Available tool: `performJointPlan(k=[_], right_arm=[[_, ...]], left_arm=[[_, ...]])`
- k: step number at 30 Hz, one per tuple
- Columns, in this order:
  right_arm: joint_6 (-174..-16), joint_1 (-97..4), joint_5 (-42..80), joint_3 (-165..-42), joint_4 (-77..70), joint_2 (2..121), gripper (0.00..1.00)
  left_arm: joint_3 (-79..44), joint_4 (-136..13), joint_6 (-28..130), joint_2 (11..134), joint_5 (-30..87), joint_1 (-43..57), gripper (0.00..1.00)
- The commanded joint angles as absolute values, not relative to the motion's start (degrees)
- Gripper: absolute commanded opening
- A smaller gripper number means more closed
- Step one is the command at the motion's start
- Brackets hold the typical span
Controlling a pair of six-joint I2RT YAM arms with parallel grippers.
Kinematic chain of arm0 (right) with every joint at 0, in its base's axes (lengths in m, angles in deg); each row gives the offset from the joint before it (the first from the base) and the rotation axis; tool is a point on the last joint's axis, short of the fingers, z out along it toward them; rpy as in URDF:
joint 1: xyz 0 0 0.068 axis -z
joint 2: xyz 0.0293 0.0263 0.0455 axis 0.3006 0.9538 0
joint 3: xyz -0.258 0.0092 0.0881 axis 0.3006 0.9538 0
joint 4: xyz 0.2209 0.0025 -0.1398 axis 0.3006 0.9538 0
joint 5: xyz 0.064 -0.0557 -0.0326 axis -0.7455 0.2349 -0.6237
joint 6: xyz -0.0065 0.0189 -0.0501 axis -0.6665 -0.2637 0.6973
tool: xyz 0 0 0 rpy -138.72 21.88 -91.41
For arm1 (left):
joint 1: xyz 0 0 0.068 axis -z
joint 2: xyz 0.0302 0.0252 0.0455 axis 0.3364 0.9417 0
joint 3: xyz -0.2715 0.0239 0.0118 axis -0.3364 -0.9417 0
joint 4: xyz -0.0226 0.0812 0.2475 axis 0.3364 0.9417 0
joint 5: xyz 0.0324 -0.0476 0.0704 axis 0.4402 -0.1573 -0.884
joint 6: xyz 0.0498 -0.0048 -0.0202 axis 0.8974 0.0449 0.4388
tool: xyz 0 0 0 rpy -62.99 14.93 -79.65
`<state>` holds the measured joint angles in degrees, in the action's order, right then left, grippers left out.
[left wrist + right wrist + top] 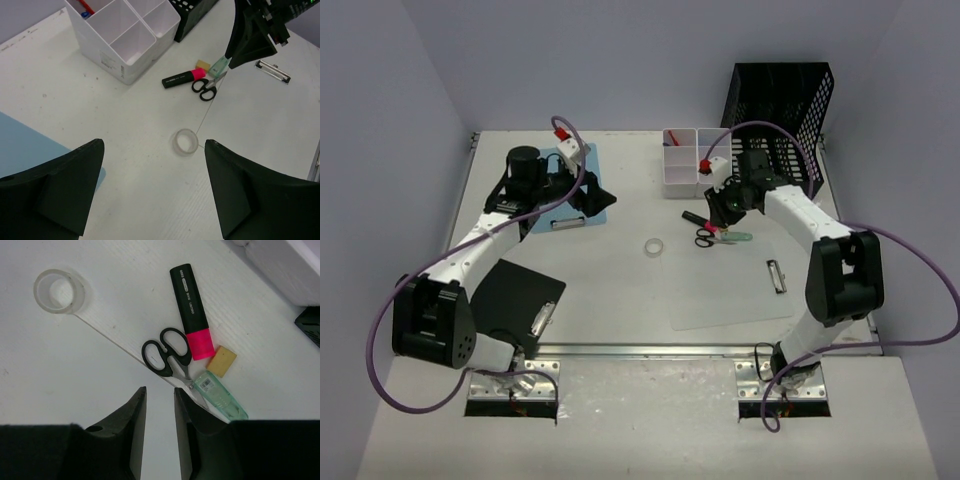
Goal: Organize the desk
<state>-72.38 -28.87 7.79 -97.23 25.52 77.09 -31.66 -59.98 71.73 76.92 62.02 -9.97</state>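
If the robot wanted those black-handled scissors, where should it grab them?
Probably the narrow neck of the scissors, between the handle loops and the green item beside the blades, coming straight down: they lie flat on the desk, and the pink highlighter crowds one loop.

Seen from above, a white clipboard's corner meets the tape roll (654, 246). At its 3 o'clock, scissors (704, 238) and highlighter (694, 216) crowd together; white bins (678, 188) block 1 o'clock, a blue clipboard (597, 162) 10 o'clock, a black clipboard (515, 290) 8 o'clock.
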Motion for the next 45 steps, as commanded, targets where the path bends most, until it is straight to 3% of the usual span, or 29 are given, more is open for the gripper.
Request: performJointPlan(k=[1, 19, 40, 45], right_arm=[[-73.51, -28.92, 7.88, -97.18, 22.72, 79.03, 0.30], [-69.29, -26.72, 9.11, -99.20, 10.07, 89.32, 0.37], [-62.79, -25.75, 4.45, -103.52, 17.45, 97.14, 0.40], [-62.61, -25.67, 4.19, -103.52, 18.50, 96.98, 0.29]], left_arm=[[-29.19, -68.62, 69.80, 76.97, 66.19, -9.20, 0.80], [-33.84, -59.67, 73.22, 70.30, 65.05, -8.85, 0.91], [-36.66, -56.85, 75.59, 67.48, 63.29, -8.85, 0.94], [-37.80, -56.32, 78.22, 67.22, 63.29, -8.85, 0.94]])
